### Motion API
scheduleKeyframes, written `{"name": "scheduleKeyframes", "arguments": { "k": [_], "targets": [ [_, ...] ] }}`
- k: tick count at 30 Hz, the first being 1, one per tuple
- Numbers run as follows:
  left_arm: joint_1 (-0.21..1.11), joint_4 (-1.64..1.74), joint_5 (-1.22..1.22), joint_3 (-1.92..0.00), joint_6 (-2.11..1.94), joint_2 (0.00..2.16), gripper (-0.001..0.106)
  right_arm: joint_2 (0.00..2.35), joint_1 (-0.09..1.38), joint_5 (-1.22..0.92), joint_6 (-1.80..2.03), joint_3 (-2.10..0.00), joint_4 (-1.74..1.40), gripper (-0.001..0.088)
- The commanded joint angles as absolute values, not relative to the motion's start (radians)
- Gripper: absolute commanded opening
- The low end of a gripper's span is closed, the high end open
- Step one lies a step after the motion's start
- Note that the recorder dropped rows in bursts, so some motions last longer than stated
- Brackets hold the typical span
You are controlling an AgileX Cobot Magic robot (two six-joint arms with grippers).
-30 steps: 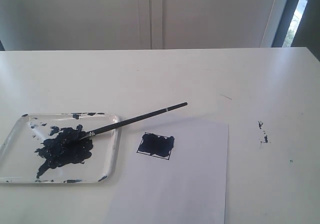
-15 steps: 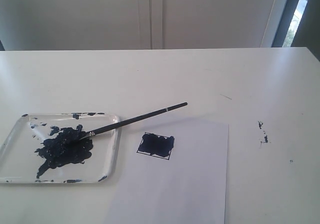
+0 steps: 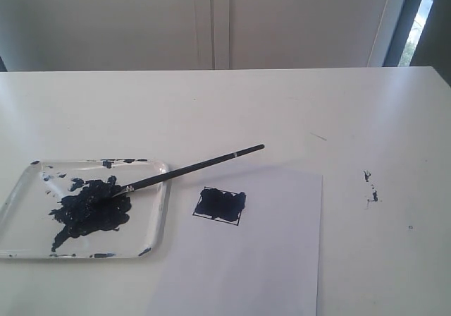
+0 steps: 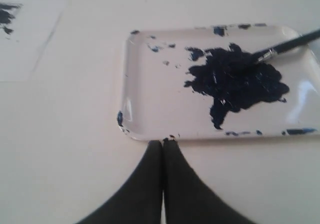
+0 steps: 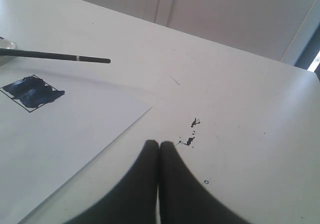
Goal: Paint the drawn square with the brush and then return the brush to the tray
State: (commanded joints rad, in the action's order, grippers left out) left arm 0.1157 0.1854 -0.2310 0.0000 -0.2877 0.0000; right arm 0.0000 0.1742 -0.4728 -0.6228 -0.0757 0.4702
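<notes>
Brush [image 3: 190,168] tip lies in the tray [image 3: 28,226]; square [image 3: 220,204] smeared blue; left claw [image 4: 162,143] and right claw [image 5: 159,144] clenched, empty.

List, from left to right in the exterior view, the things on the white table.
Clear shallow plastic tray smeared with dark blue paint → small pen-drawn square filled dark blue → small dark paint specks. The long black-handled brush spans the first two sideways, so it is omitted.
</notes>
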Motion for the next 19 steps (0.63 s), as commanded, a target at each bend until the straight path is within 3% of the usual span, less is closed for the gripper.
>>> {"name": "scheduleKeyframes", "arguments": {
  "k": [19],
  "targets": [
    [0.113, 0.188, -0.232, 0.000, -0.288, 0.000, 0.000, 0.000, 0.174, -0.470, -0.623, -0.076, 0.470, 0.0000]
  ]
}}
